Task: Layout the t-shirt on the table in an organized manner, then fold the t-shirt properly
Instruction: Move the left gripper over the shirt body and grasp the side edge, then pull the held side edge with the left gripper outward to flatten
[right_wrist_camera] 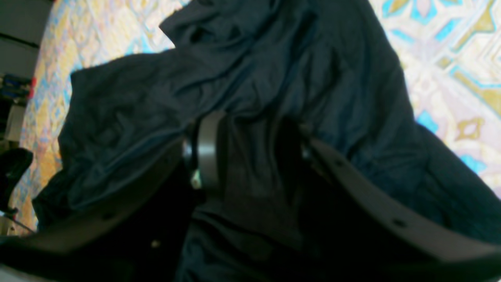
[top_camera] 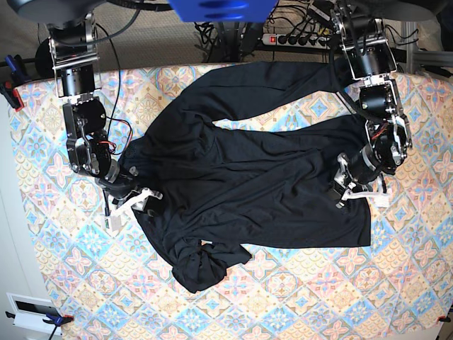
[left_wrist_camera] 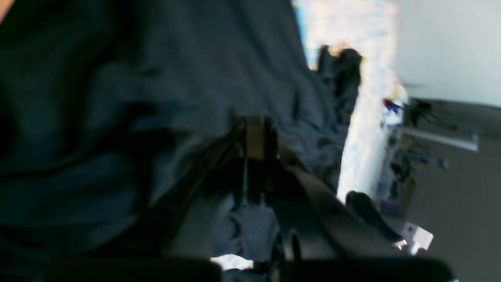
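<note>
the t-shirt (top_camera: 262, 184) is soft, matt black cloth, rumpled into folds and creases. the table (top_camera: 396, 283) wears a printed cloth of pastel diamond tiles, flat and matt. the right gripper (right_wrist_camera: 250, 156) shows smooth dark plastic fingers (right_wrist_camera: 207, 152) with a dull sheen, nothing between them.

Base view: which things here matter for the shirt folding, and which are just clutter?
In play:
t-shirt
table
left end effector
right end effector

Lying about:
power strip
cables
blue object at top edge
</note>
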### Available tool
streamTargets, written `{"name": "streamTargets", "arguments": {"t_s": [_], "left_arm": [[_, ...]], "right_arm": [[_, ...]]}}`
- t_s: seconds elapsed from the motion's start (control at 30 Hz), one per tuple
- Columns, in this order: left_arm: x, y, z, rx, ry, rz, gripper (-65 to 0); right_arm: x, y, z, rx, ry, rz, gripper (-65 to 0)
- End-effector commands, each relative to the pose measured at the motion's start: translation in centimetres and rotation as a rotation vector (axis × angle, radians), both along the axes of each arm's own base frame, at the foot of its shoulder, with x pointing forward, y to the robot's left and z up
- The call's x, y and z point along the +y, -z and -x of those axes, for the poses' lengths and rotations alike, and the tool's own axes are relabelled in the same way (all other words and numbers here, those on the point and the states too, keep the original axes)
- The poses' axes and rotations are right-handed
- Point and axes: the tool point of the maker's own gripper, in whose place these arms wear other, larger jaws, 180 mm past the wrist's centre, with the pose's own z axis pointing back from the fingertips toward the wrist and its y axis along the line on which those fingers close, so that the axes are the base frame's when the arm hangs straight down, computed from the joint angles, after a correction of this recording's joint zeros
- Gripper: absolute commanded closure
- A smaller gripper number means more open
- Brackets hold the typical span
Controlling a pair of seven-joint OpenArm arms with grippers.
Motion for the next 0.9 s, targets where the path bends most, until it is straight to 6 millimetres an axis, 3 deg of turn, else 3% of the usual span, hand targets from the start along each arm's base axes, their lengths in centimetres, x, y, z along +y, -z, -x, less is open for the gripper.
{"name": "streamTargets", "arguments": {"t_s": [0.0, 0.17, 0.4, 0.63, 0.87], "left_arm": [[0.6, -0.5, -0.2, -0.013, -0.007, -0.016, -0.2], [1.4, 2.9, 0.6, 0.091, -0.030, -0.038, -0.2], [2.3, 6.0, 0.6, 0.182, -0.059, -0.058, -0.4], [6.1, 9.1, 1.0, 0.252, -0.139, -0.242, -0.4], [10.4, 10.5, -0.5, 0.256, -0.247, -0.440, -0.4]], "right_arm": [[-0.3, -2.2, -1.2, -0.066, 0.002, -0.007, -21.8], [-0.2, -2.1, -1.1, -0.061, -0.001, -0.006, -21.8], [-0.1, -2.0, -1.1, -0.058, -0.004, -0.005, -21.8], [-0.1, -2.0, -1.0, -0.056, -0.007, -0.003, -21.8], [-0.1, -2.0, -1.0, -0.056, -0.007, -0.003, -21.8]]}}
